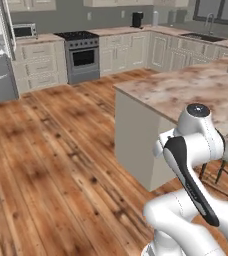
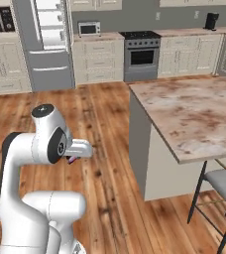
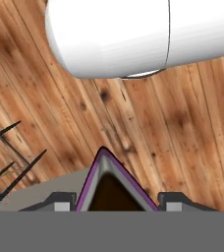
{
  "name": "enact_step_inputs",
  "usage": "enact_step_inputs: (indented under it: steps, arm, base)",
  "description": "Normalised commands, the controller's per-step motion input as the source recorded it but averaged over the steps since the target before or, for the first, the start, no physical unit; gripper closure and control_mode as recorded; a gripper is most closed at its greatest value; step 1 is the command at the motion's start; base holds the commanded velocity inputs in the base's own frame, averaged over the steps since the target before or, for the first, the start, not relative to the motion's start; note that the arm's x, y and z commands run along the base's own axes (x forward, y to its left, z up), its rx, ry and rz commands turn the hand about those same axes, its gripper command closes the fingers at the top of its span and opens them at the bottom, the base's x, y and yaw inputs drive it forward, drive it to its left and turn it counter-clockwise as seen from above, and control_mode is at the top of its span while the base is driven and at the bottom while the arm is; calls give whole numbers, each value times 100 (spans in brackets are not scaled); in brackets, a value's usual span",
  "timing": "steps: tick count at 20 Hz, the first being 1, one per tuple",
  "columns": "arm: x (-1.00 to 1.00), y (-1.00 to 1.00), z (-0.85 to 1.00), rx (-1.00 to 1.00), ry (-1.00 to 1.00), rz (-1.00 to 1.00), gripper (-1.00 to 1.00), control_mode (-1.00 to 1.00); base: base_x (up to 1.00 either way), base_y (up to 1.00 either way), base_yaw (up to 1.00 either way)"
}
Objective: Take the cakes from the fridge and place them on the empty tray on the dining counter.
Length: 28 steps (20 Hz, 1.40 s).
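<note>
We judged this to be the carrying step: the end effector (image 3: 113, 203) was folded down over the wood-plank floor (image 3: 182, 147), and between its two dark finger tips (image 3: 175, 199) stood a dark chocolate cake wedge with a pink-white edge (image 3: 109, 184), point up. The jaws stood partly apart and appeared to be closed on that wedge. In the right base view a small pinkish bit (image 2: 72, 159) showed under the tucked wrist, probably the same piece.

The long beige-brown marbled stone bench (image 2: 194, 116) lay close ahead on the robot's right, with a grey-cushioned metal stool (image 2: 224, 186) at its near edge. We could not make out the blue tray on the stretch of bench in view, nor the second cake. The tall silver-grey fridge (image 2: 45, 54) stood well apart across the room, one door open on white shelves (image 2: 49, 22); their contents were too small to tell.

The next move, in our judgement, called for finding the tray, unfolding the arm over the bench and lowering the wedge inside the rim before releasing.
</note>
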Motion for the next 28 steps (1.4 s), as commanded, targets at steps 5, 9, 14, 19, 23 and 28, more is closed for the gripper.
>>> enact_step_inputs:
  steps: [5, 9, 14, 19, 23, 28]
  arm:
    - [0, 0, 0, 0, 0, 0, 100, 100]
    - [0, 0, 0, 0, 0, 0, 100, 100]
    - [0, 0, 0, 0, 0, 0, 100, 100]
    - [0, 0, 0, 0, 0, 0, 100, 100]
    - [0, 0, 0, 0, 0, 0, 100, 100]
    - [0, 0, 0, 0, 0, 0, 100, 100]
  base:
    - [-42, -83, 0]
    - [-18, -82, 0]
    - [-1, -78, 0]
    - [0, -78, 0]
    - [-2, -76, 0]
    - [-17, -73, 0]
